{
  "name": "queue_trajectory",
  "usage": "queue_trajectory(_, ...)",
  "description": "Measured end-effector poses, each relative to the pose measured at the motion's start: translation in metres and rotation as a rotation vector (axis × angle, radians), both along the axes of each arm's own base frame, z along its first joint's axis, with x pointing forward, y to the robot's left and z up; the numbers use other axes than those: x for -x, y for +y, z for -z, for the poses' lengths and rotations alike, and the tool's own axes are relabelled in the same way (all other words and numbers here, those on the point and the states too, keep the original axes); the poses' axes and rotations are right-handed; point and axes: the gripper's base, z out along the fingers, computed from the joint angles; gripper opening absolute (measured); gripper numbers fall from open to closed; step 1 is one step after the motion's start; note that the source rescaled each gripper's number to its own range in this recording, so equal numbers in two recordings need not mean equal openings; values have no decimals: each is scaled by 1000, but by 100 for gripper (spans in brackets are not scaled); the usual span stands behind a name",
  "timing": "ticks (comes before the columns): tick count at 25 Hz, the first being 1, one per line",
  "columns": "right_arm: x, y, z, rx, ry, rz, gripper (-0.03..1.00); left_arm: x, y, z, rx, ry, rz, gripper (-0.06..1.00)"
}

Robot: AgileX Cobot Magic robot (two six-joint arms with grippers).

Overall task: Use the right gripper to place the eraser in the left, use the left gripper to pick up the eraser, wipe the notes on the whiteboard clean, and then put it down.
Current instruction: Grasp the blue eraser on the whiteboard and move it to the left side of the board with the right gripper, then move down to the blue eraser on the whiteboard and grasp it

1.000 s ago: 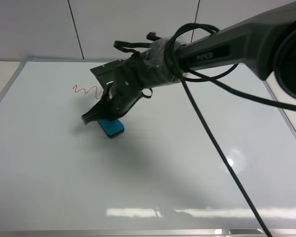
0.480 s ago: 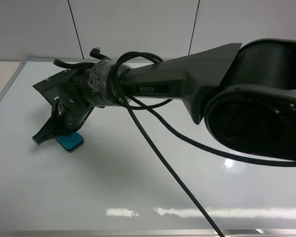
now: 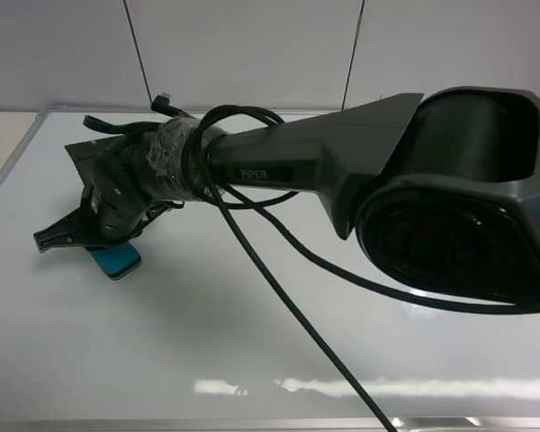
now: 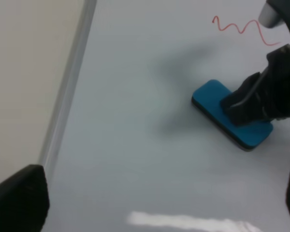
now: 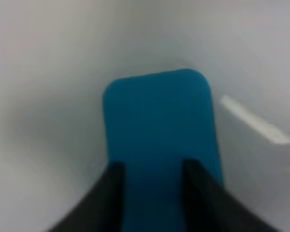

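Observation:
The teal eraser (image 3: 117, 261) lies flat on the whiteboard (image 3: 252, 360), near its left side. My right gripper (image 3: 54, 241) reaches across from the right and hangs just over it. In the right wrist view the jaws of the right gripper (image 5: 153, 166) stand a little apart above the eraser (image 5: 157, 121); I cannot tell if they touch it. The left wrist view shows the eraser (image 4: 217, 104), the right gripper's fingers (image 4: 251, 99) over its far end, and the red notes (image 4: 237, 28) beyond. My left gripper (image 4: 157, 203) is wide open, well short of the eraser.
The board's silver frame (image 4: 70, 82) runs along the left edge, with a beige surface (image 4: 24, 72) outside it. The thick PIPER arm (image 3: 279, 171) and its looping cable (image 3: 288, 315) span the board from the right. The arm hides the notes in the high view.
The right arm has swung left across the board, carrying the eraser from near the notes to the left side. Its jaws have parted slightly.

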Motion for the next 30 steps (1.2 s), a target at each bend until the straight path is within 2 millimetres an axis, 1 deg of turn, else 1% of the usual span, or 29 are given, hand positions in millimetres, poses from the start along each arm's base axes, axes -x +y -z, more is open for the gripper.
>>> queue_trajectory(2, 2, 3, -1, -38, 12, 34, 50, 0, 0, 0, 0, 0, 0, 100)
queue_trajectory(4, 1, 5, -3, -59, 4, 37, 64, 0, 0, 0, 0, 0, 0, 100)
queue_trajectory(5, 1, 5, -3, -65, -3, 35, 70, 0, 0, 0, 0, 0, 0, 100)
queue_trajectory(7, 1, 6, -3, -67, -9, 30, 74, 0, 0, 0, 0, 0, 0, 100)
queue_trajectory(13, 1, 6, -6, -73, -23, 18, 77, 0, 0, 0, 0, 0, 0, 100)
queue_trajectory(17, -3, 2, -16, -83, -28, 28, 78, 0, 0, 0, 0, 0, 0, 100)
queue_trajectory(19, -7, -1, -24, -91, -33, 36, 78, 0, 0, 0, 0, 0, 0, 100)
queue_trajectory(21, -9, -3, -37, -116, -47, 43, 78, 0, 0, 0, 0, 0, 0, 100)
queue_trajectory(26, -19, -12, -91, -226, -119, 55, 79, 0, 0, 0, 0, 0, 0, 100)
queue_trajectory(28, -25, -19, -112, -257, -155, 58, 79, 0, 0, 0, 0, 0, 0, 100)
queue_trajectory(30, -32, -27, -127, -266, -193, 54, 79, 0, 0, 0, 0, 0, 0, 100)
